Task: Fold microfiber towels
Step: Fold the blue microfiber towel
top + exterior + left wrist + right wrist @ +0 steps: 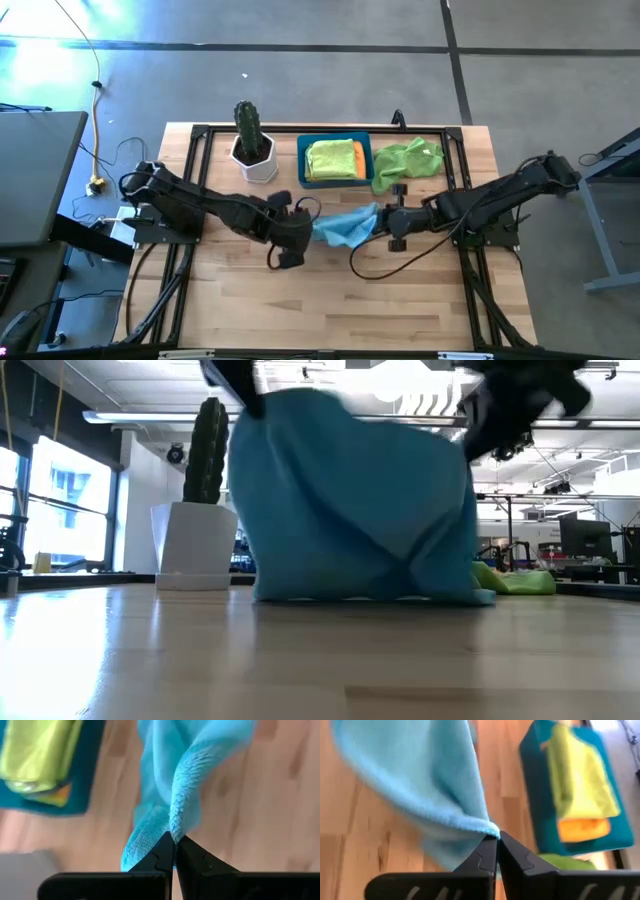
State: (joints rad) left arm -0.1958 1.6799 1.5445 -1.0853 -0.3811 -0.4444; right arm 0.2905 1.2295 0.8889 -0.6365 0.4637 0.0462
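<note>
A light blue microfiber towel [345, 226] hangs between my two grippers over the middle of the table. In the low view its lower edge [370, 598] rests on the wood. My left gripper [175, 840] is shut on the towel's left end and my right gripper [497, 836] on its right end. A loose lime green towel [405, 162] lies bunched on the table, right of the blue bin [303, 160]. The bin holds a folded lime green towel [335, 158] on top of an orange one [582, 829]. My left gripper pinches a bunched fold of the towel [176, 827] between its two fingertips, slanting down from the table's left. The cloth hangs away below the fingers. My right gripper pinches the towel's hemmed edge at a corner [490, 827] between its fingertips, slanting down from the table's right. The towel hangs slack below, with its lower edge on the table.
A cactus in a white pot [252, 145] stands at the back, left of the bin. Bare wood lies in front of the towel toward the near edge. A black frame [200, 130] runs around the table top.
</note>
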